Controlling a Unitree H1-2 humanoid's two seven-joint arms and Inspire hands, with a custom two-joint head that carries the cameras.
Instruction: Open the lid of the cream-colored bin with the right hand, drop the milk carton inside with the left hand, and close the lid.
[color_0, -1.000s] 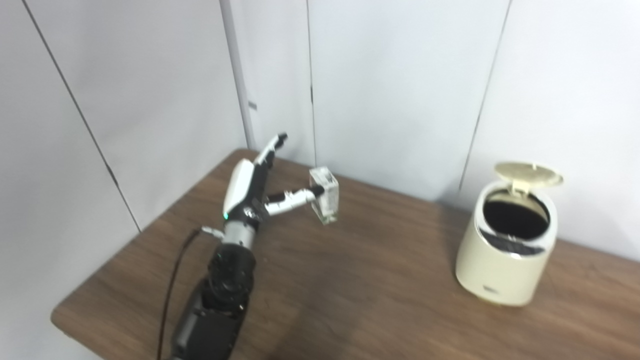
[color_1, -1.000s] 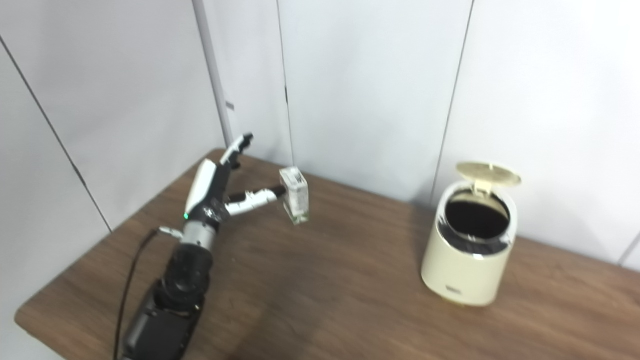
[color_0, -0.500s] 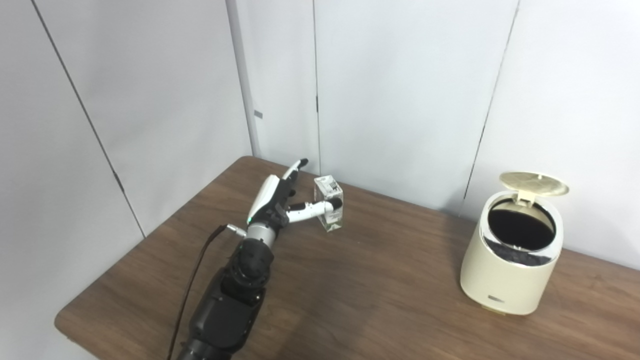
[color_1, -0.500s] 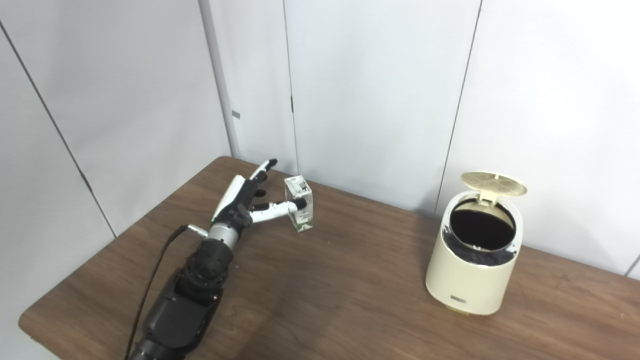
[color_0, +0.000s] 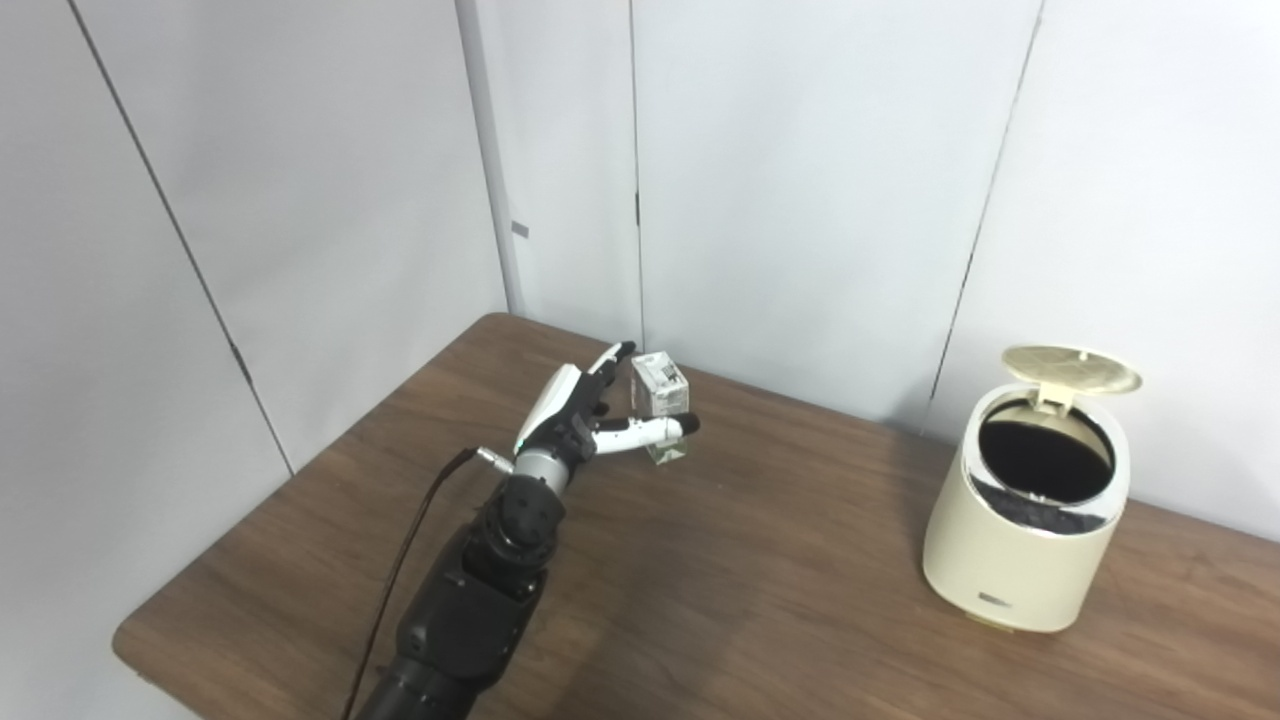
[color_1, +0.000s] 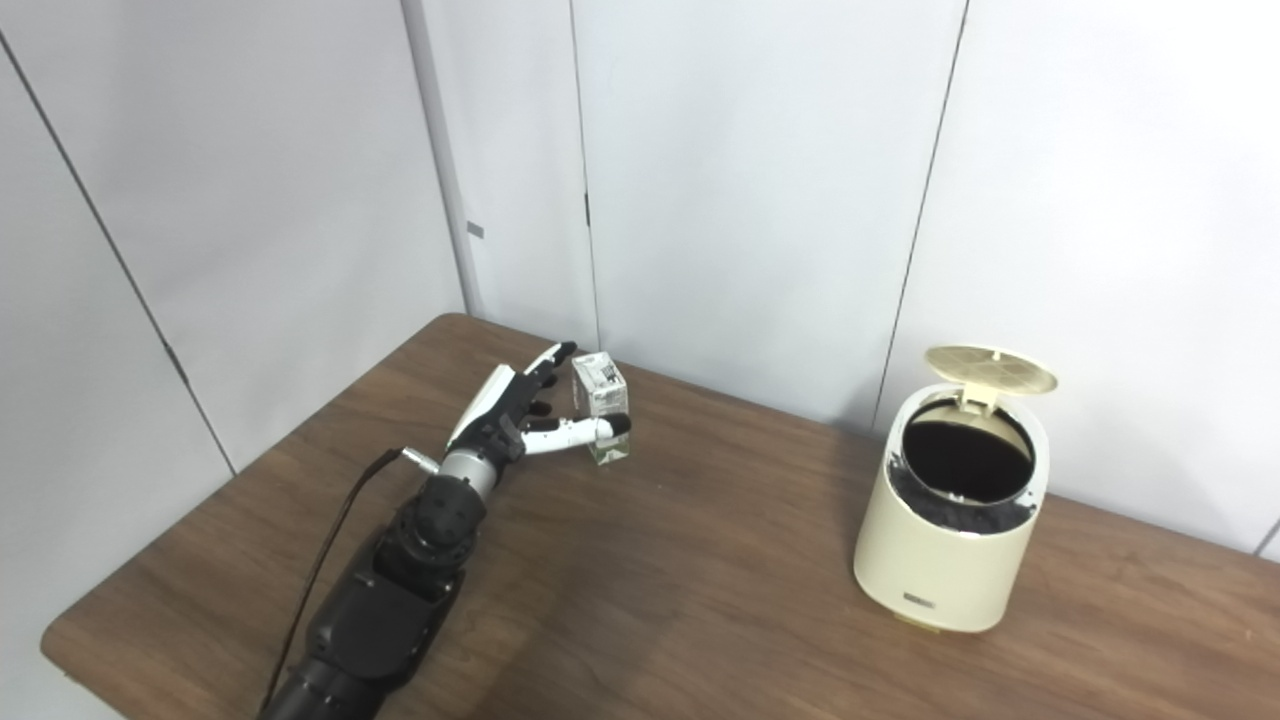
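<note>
Since a second ago your left hand (color_0: 585, 420) has sunk, fingers spread around the small white milk carton (color_0: 660, 392) on the brown wooden counter (color_0: 750, 590); close up, then carry to the lid-up cream-colored bin (color_0: 1028, 530).

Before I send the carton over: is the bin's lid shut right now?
No, the cream-colored bin has its lid tipped up at the back, leaving the dark opening exposed.

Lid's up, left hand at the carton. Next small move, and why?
Probably close the left hand on the milk carton. Its fingers are spread around the carton, which seems to stand on the table, and the bin lid is open.
</note>
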